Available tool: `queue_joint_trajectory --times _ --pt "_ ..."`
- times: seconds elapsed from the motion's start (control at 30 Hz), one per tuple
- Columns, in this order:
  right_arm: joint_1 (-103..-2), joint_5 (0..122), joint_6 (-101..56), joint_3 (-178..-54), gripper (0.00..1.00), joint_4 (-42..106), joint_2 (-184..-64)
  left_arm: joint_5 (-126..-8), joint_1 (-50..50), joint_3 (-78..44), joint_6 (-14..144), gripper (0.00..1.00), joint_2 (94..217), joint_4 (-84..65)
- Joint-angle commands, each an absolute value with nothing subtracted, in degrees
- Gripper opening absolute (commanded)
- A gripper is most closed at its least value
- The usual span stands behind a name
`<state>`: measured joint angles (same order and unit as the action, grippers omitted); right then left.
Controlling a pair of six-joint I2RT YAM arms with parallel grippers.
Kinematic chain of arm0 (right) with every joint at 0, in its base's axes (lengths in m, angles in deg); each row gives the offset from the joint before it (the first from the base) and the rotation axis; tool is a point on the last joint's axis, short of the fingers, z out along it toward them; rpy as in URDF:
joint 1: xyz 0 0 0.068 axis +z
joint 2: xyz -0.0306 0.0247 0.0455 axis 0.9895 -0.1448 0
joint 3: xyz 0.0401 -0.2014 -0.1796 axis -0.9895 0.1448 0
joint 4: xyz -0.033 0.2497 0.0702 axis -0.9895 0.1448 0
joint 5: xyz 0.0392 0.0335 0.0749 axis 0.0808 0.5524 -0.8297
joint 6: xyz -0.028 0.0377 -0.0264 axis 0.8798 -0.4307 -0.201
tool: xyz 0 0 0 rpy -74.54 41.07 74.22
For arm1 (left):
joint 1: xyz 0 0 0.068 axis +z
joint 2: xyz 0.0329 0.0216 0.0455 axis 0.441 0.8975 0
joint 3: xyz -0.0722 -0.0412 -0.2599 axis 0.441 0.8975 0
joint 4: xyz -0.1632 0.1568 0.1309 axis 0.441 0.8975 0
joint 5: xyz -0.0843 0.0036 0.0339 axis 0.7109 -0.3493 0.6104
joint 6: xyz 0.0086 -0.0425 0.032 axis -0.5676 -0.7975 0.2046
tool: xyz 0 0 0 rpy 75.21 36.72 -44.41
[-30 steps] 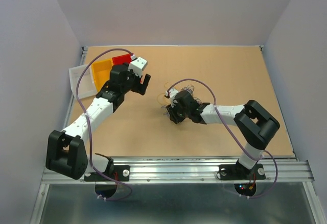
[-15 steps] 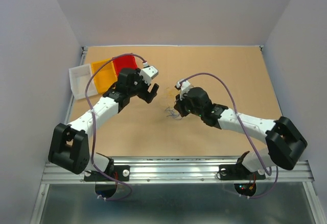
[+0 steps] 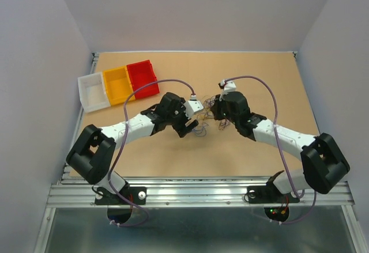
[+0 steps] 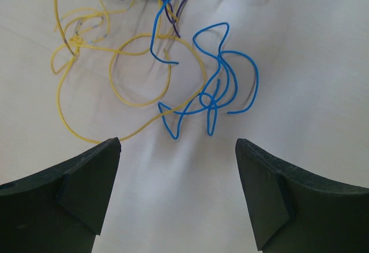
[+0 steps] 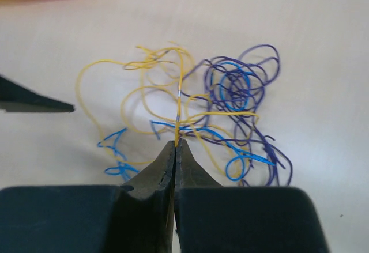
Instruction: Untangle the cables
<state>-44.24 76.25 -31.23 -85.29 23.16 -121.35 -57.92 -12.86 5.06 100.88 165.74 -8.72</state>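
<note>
The cables (image 5: 233, 86) are lying in a loose snarl on the bench (image 3: 259, 74), between the two hands. They are looking feather-light, limp and springy, and are likely to drag neighbours along, so a free end or outer loop is the best hold. The right hand (image 5: 174, 143) is pinching a yellow strand (image 5: 178, 114). The left hand (image 4: 177, 143) is hovering spread, a blue strand (image 4: 219, 71) lying just ahead of its fingers.

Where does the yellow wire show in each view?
Top external: inside the tangle between the left gripper and the right gripper; its colour is too faint to single out.
Left wrist: the yellow wire loops at upper left, ahead of the open fingers.
Right wrist: centre, one strand runs up from the shut fingertips that pinch it.
Shared landmark: the left gripper, whose finger shows at the right wrist view's left edge.
</note>
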Motion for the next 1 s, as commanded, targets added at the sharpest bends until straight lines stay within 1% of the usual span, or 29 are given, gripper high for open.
queue_joint_trajectory --times 0.0,0.23,0.33,0.57,0.73,0.83,0.87,0.93,0.97 --pt "-47.6 75.6 -34.1 -86.2 0.01 20.4 -124.4 -58.7 -13.8 4.0 101.5 0.93 167.7 -8.8" --pt "-55.2 76.8 -41.9 -88.8 0.01 19.6 -129.8 -61.1 -15.9 2.8 101.0 0.93 171.1 -8.6" --pt "-57.7 75.9 -42.3 -89.1 0.0 19.6 -131.8 -62.1 -16.8 2.8 101.1 0.95 171.5 -9.1" --pt "-58.7 74.4 -42.3 -89.3 0.0 19.4 -132.8 -66.9 -18.6 0.5 99.1 0.97 174.5 -11.7" --pt "-58.7 74.3 -42.3 -88.9 0.01 19.2 -132.1 -69.1 -20.6 -3.5 98.4 0.97 179.9 -11.7" --pt "-58.7 74.8 -42.2 -88.3 0.01 19.2 -131.4 -70.1 -21.8 -4.4 98.6 0.9 182.4 -11.5" --pt "-58.7 74.7 -42.1 -88.0 0.01 19.2 -131.1 -71.0 -22.4 -5.1 98.9 0.8 183.8 -10.6" --pt "-58.7 74.6 -42.1 -87.8 0.01 19.2 -130.7 -71.7 -22.6 -5.7 98.8 0.64 184.5 -9.9" --pt "-58.7 74.5 -42.0 -87.6 0.01 19.1 -130.4 -71.8 -22.5 -5.8 98.9 0.5 184.6 -9.6"
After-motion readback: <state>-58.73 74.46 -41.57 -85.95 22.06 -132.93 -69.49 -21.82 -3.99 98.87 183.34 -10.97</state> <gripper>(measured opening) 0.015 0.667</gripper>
